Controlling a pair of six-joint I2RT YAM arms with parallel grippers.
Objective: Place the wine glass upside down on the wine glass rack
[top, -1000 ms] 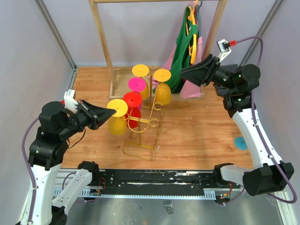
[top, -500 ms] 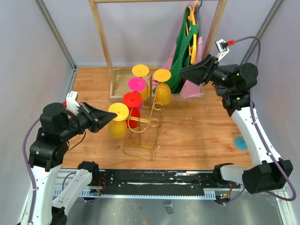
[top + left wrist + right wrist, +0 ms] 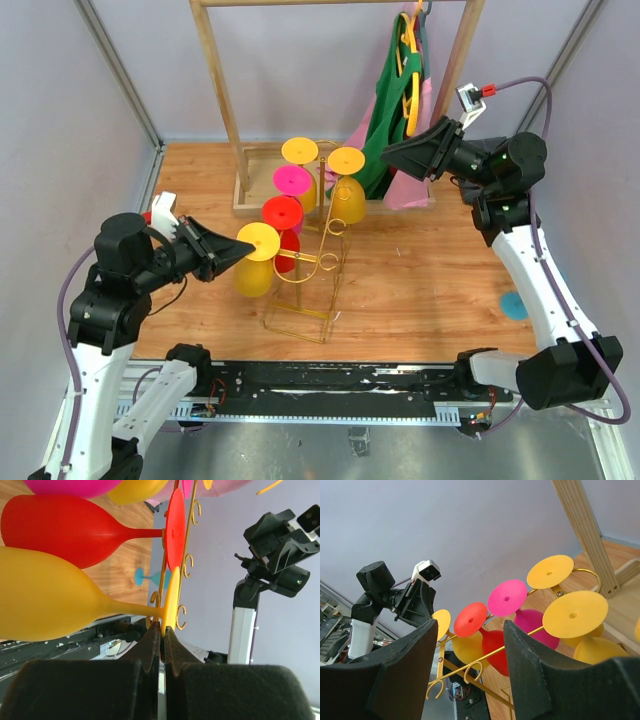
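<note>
My left gripper (image 3: 238, 250) is shut on the round foot of a yellow wine glass (image 3: 254, 262), held upside down at the left side of the gold wire rack (image 3: 310, 262). In the left wrist view the fingertips (image 3: 162, 630) pinch the foot's rim, with the yellow bowl (image 3: 45, 602) to the left and a rack hook (image 3: 181, 617) just beyond. A red glass (image 3: 283, 228), a pink glass (image 3: 292, 183) and two more yellow glasses (image 3: 346, 188) hang upside down on the rack. My right gripper (image 3: 392, 154) is open and empty, raised right of the rack.
A tall wooden clothes rail (image 3: 222, 95) stands behind the rack, with green and pink garments (image 3: 392, 120) on hangers at its right. A teal wine glass (image 3: 514, 305) lies on the table at the far right. Grey walls close in both sides.
My left gripper has carried the yellow glass to the right, closer to the rack's left arm. The right arm has barely moved.
</note>
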